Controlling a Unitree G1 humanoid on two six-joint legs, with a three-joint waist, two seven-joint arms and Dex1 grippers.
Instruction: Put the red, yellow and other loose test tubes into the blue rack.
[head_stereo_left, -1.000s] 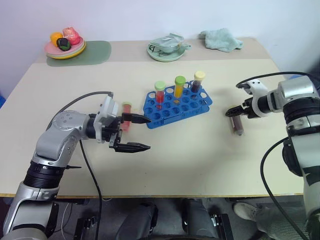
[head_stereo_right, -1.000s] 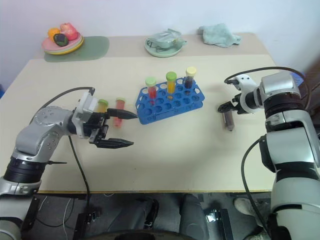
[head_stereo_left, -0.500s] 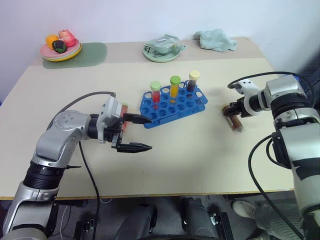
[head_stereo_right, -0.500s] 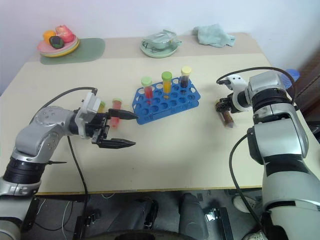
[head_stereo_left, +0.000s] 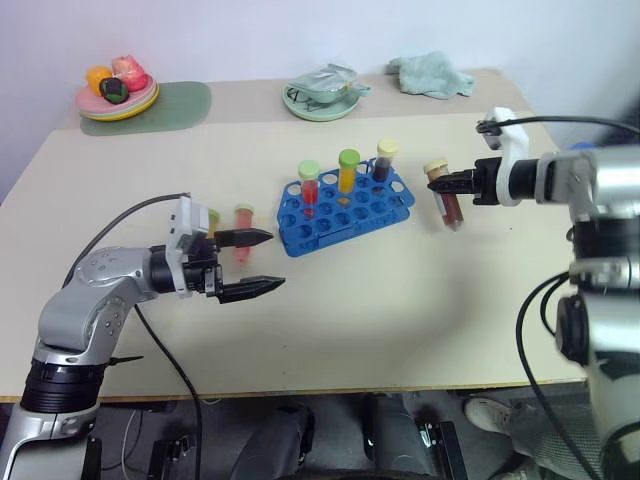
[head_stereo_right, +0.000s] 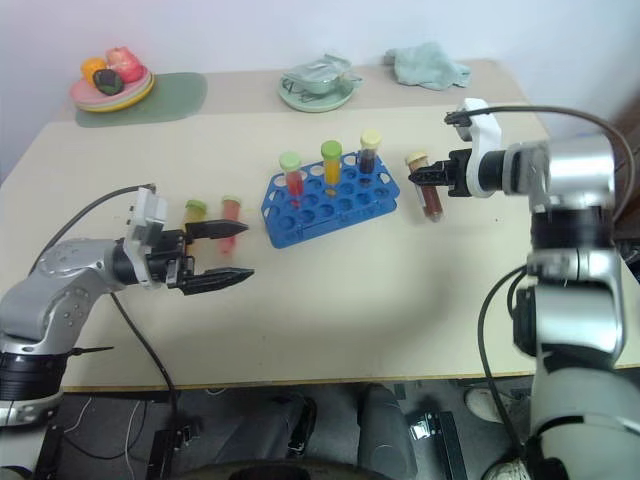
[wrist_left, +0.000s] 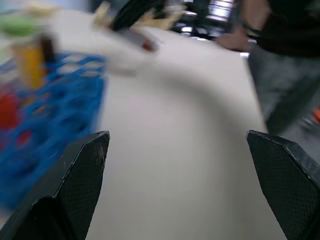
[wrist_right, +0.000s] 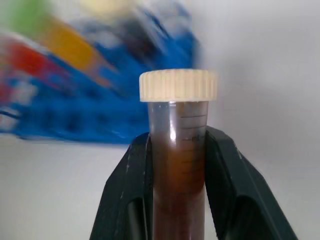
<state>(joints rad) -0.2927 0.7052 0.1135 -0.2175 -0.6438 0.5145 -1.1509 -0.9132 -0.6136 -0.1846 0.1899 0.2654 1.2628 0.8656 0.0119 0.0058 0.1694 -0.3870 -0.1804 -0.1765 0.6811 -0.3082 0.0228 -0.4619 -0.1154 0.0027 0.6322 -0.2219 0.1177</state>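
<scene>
Left: my left end effector (head_stereo_left: 262, 263), fingers spread wide and holding nothing, level above bare table (head_stereo_left: 400, 310). Just behind it, two loose test tubes, green-capped (head_stereo_right: 194, 211) and red (head_stereo_left: 243, 219), lying near the table's left part. Centre: blue rack (head_stereo_left: 345, 208), three capped tubes upright in its back row, front holes free. Right: my right end effector (head_stereo_left: 452, 184) clamped on a brown-filled test tube (head_stereo_left: 445, 198), raised beside the rack's right edge; open table beneath.
</scene>
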